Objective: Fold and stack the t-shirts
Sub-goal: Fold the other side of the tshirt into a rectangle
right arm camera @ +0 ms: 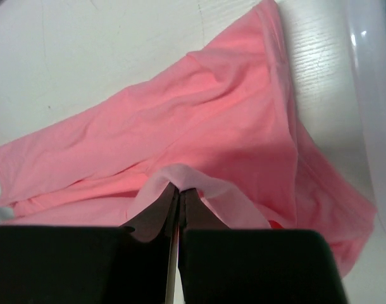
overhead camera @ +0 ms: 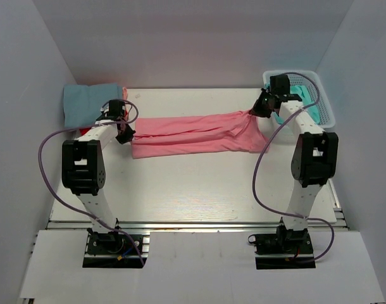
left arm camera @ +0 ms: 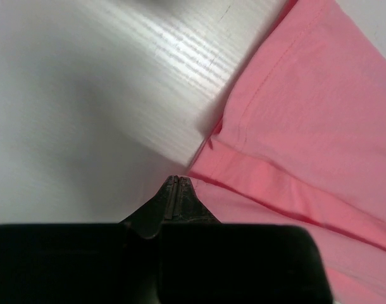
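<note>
A salmon pink t-shirt lies stretched left to right across the table. My right gripper is shut on a fold of its right end, lifted a little next to the basket. At the shirt's left edge my left gripper is shut, and in the left wrist view the pink hem runs right up to the closed fingertips. A folded dusty blue t-shirt sits at the back left with a bit of red t-shirt beside it. A turquoise t-shirt is in the basket.
The white lattice basket stands at the back right corner, just behind my right arm. White walls close in the table at the left, back and right. Both arms' cables loop out beside them.
</note>
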Robot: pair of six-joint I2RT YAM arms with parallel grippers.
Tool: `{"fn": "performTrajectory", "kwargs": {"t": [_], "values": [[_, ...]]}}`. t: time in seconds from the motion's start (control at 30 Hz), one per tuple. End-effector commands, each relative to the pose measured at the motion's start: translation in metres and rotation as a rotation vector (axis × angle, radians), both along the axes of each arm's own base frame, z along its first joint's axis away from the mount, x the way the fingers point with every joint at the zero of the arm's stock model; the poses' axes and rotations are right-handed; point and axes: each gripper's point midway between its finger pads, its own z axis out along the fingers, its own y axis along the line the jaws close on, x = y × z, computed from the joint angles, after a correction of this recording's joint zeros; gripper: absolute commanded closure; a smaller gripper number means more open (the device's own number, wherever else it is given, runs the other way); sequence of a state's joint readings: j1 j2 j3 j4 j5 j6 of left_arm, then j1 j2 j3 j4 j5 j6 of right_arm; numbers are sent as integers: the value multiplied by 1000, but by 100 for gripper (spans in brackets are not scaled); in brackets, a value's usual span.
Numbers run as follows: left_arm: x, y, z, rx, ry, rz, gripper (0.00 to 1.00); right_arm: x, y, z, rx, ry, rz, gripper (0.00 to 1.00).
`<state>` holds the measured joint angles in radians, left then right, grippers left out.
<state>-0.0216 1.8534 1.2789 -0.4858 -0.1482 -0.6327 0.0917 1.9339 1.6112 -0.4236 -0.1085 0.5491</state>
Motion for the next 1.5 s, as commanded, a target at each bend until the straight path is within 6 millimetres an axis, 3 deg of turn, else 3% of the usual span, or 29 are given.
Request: {"fn": "performTrajectory", "kwargs": {"t": [0.0, 0.03, 0.07, 0.1, 0.13, 0.17, 0.2, 0.23, 0.27, 0.3, 0.37, 0.4, 0.47, 0.5, 0.57, 0.6, 0.67, 0.7, 0.8, 0.83, 1.0, 1.07, 1.33, 1.37, 1.43, 1.47], "values": [[27, 1, 16, 2, -71, -14, 100, 19, 4, -6, -24, 5, 87, 100], [28, 1, 14, 2, -61, -14, 100, 22, 4, -11, -42, 6, 112, 100], [32, 3, 18, 11, -64, -8, 100, 33, 8, 4, -37, -38, 139, 100], [34, 3, 12, 11, -53, -8, 100, 36, 8, -22, -50, 9, 151, 100], [34, 10, 10, 23, -38, 8, 100, 41, 6, -24, -56, 8, 147, 100], [38, 10, 14, 23, -42, 8, 100, 53, 6, -11, -71, -38, 163, 100], [38, 10, 11, 23, -29, 8, 91, 53, 5, -35, -76, 19, 161, 100], [38, 10, 10, 23, -18, 8, 77, 56, 3, -37, -82, 27, 153, 98], [42, 10, 8, 23, -12, 8, 54, 70, 3, -24, -88, -19, 166, 87], [40, 10, 10, 24, 4, 8, 20, 69, 5, -29, -90, -1, 175, 59], [40, 10, 9, 24, 19, 8, 0, 73, 4, -19, -100, -36, 197, 39], [40, 10, 9, 24, 19, 8, 0, 73, 6, -5, -99, -68, 209, 34], [42, 10, 31, 23, -28, 8, 0, 64, 13, 4, -107, -93, 255, 21], [40, 10, 34, 23, -39, 8, 0, 57, 11, -6, -105, -71, 259, 18], [41, 0, 43, -15, -84, -41, 0, 48, 18, 22, -89, -139, 294, 15], [42, -5, 50, -23, -111, -91, 0, 31, 20, -3, -67, -76, 309, 13], [45, -20, 70, -53, -192, -216, 0, 7, 30, -6, -25, -64, 340, 10], [47, -34, 81, -80, -230, -256, 0, 10, 30, 1, -21, -85, 334, 10], [39, -69, 90, -169, -299, -460, 0, -19, 47, -16, 57, -46, 399, 10], [44, -76, 94, -191, -350, -493, 0, -22, 51, -19, 80, -37, 412, 10], [34, -116, 75, -319, -334, -649, 0, -26, 69, -37, 125, -3, 452, 10], [29, -123, 54, -362, -295, -683, 0, -23, 76, -46, 146, 12, 472, 10], [8, -104, -3, -308, -125, -595, 0, -4, 101, -64, 176, 35, 510, 10], [4, -98, -10, -301, -107, -576, 0, 6, 106, -51, 174, -4, 515, 10], [-1, -95, -17, -293, -87, -565, 0, 12, 114, -59, 178, 1, 519, 10], [-6, -92, -23, -282, -64, -551, 0, 23, 122, -42, 190, -42, 520, 10]]}}
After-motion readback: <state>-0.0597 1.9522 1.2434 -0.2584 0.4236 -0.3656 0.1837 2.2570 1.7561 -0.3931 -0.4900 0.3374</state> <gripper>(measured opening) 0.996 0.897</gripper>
